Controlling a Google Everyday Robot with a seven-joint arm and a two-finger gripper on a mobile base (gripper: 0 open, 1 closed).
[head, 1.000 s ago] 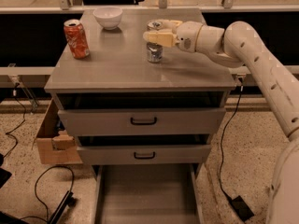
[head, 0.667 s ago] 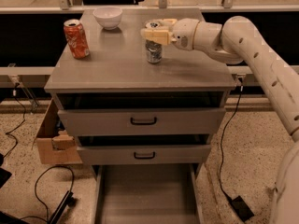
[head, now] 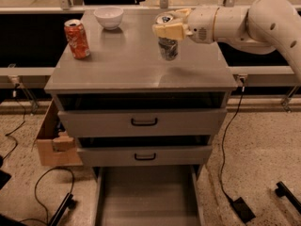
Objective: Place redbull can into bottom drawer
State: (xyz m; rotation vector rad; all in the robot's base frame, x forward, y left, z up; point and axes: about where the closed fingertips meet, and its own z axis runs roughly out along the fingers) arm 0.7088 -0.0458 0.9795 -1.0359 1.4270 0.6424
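Observation:
The redbull can, slim and silver-grey, stands upright over the back right part of the grey cabinet top. My gripper comes in from the right and is shut around the can's upper part, so its cream fingers hide the middle of it. The can looks held just above the surface. The bottom drawer is pulled out at floor level below the cabinet front. Its flat floor is bare.
An orange-red soda can stands at the left of the cabinet top, and a white bowl at the back. The two upper drawers with black handles stand slightly ajar. A cardboard box and cables lie on the floor beside the cabinet.
My gripper has moved a little to the right with the redbull can in it. The orange can and the bowl have not moved.

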